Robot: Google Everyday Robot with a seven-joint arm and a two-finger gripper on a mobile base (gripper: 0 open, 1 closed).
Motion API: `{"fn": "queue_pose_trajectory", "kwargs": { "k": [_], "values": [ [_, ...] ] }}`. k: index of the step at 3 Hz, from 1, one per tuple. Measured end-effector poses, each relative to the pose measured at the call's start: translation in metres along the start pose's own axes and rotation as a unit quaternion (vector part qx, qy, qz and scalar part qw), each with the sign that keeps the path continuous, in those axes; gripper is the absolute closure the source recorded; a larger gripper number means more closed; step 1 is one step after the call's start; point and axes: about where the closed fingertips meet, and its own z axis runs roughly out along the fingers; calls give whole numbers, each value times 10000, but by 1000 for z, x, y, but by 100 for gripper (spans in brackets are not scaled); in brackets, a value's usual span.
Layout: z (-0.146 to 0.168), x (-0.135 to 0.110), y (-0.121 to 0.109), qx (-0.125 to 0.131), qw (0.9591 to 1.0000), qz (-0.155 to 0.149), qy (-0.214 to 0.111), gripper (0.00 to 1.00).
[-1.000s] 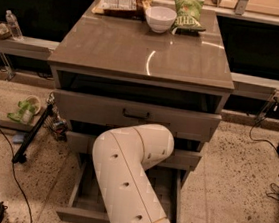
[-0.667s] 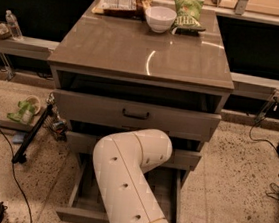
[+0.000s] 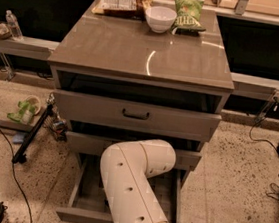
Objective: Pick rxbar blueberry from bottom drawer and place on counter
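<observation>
The bottom drawer is pulled out toward me at the foot of the cabinet. My white arm bends over it and reaches down inside, covering most of the tray. My gripper is hidden behind the arm, inside the drawer. The rxbar blueberry is hidden from view. The counter is the glossy grey-brown top above the drawers.
At the counter's back stand a white bowl, a green chip bag and a tan snack bag. The upper drawers stick out slightly. A black stand leg and green litter lie left; cables lie right.
The arm's elbow has sunk a little lower toward the open bottom drawer. Nothing on the counter has moved.
</observation>
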Motion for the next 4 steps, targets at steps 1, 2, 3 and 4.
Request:
{"fn": "queue_pose_trajectory", "kwargs": {
  "k": [1, 2, 3, 4],
  "values": [
    [-7, -1, 0, 0, 10000, 0, 0, 54],
    [-15, -2, -1, 0, 10000, -1, 1, 78],
    [-24, -2, -1, 1, 10000, -2, 1, 99],
    [-32, -3, -2, 1, 10000, -2, 2, 100]
  ]
}}
